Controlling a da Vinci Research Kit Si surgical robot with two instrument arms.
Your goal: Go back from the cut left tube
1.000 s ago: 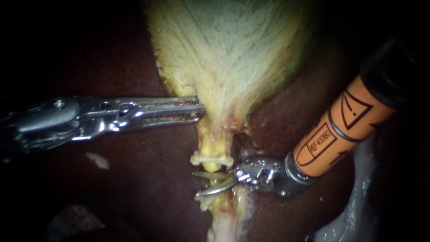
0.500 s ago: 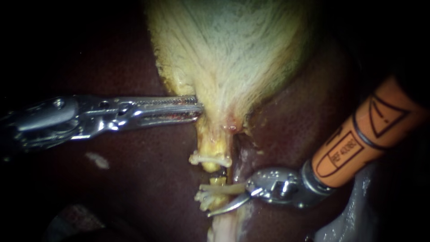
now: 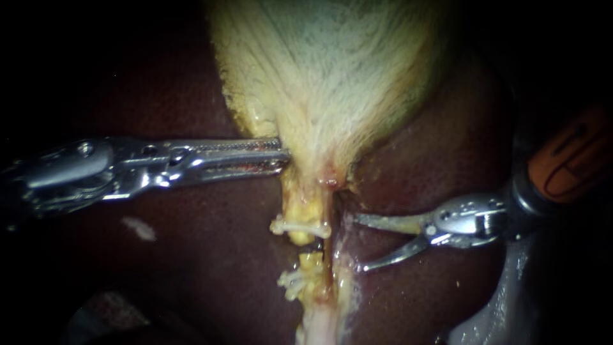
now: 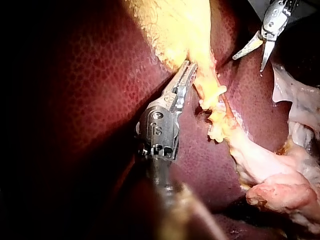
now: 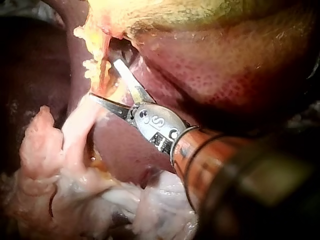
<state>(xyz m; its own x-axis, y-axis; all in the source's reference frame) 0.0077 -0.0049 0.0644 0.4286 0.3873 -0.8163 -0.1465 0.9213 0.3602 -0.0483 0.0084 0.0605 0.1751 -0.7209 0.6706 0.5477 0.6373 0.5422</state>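
The right instrument (image 3: 361, 245) has drawn back toward 3 o'clock, off the cut tube (image 3: 302, 209); its jaws stand wide open and hold nothing, tips just beside the tube where a second ago they lay across it; the tube lies parted at 6 o'clock from the gallbladder (image 3: 325, 70), a clip (image 3: 300, 227) on its upper stump; the left instrument (image 3: 281, 156) is unmoved, jaws clamped on the gallbladder's edge

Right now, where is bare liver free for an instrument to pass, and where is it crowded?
Free: the liver below the left instrument gripping the gallbladder, left of the cut tube. Crowded: right of the tube, where the right instrument stands with jaws open.
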